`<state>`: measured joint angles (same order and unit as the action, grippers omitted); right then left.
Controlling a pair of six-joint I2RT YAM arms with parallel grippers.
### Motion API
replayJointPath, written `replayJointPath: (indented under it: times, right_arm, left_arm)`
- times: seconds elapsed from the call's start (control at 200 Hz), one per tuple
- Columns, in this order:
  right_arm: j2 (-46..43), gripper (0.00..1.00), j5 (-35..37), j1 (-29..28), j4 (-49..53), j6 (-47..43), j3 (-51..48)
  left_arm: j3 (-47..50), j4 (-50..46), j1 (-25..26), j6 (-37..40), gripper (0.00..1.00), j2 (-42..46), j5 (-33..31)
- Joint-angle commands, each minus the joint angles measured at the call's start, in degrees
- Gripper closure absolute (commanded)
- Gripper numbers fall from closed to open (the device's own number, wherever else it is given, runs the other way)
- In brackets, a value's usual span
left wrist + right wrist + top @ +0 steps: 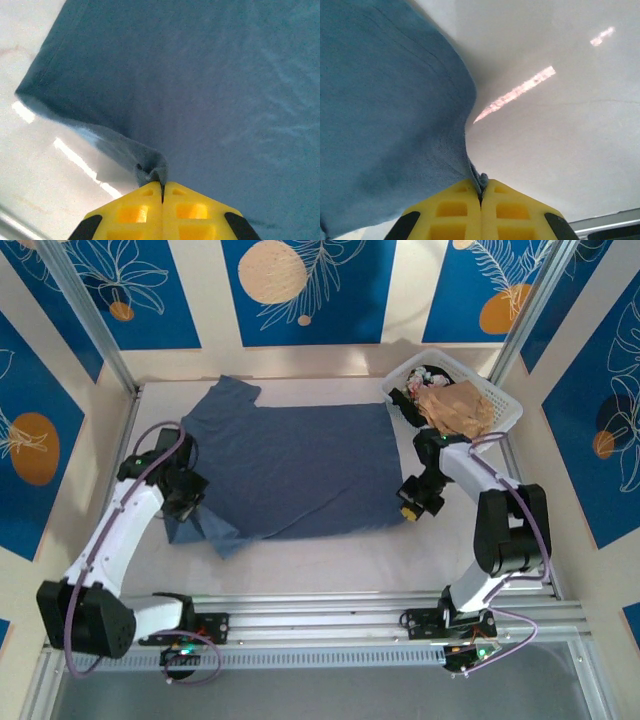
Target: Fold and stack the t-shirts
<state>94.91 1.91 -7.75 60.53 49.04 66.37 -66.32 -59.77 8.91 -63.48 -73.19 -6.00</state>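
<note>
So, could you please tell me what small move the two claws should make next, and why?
Probably lift both together and carry the near edge toward the far side. The left claw and right claw are each shut on the near edge of the slate-blue t-shirt, which lies spread flat, unfolded.

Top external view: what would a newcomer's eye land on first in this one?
The big slate-blue t-shirt spread flat across the middle of the table. Next, the left gripper and right gripper, shut on its fabric at the near-left and near-right edges. Last, the white basket of crumpled clothes in the far right corner.
</note>
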Motion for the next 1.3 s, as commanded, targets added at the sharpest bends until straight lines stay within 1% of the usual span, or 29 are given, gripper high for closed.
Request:
replayJointPath:
  times: [0.0,0.185,0.375,0.6,0.835,0.995,1.295]
  right_arm:
    - [2.70,1.00,-1.13,0.67,2.54,0.11,4.86]
    - [7.51,1.00,-0.43,1.24,3.10,-0.20,10.80]
    - [11.85,1.00,0.80,1.43,3.58,-0.13,15.88]
    - [15.93,1.00,3.04,1.42,5.15,0.13,21.70]
    - [18.72,1.00,3.27,1.19,5.65,0.92,24.54]
    - [19.68,1.00,3.71,1.03,5.65,1.46,25.57]
    - [22.96,1.00,5.29,1.00,6.70,1.59,29.49]
  left_arm:
    - [-4.87,2.31,0.14,5.23,1.00,-4.32,-3.30]
    - [-11.53,3.79,-0.62,9.75,1.00,-12.09,-6.12]
    - [-16.73,4.48,-2.16,13.09,1.00,-17.14,-8.91]
    - [-20.87,6.38,-3.36,15.83,1.00,-20.72,-9.55]
    - [-26.04,9.13,-3.63,19.58,1.00,-26.03,-7.28]
    - [-29.82,7.19,-3.76,20.50,1.00,-29.73,-7.50]
    - [-31.50,6.31,-4.94,20.49,1.00,-32.42,-9.21]
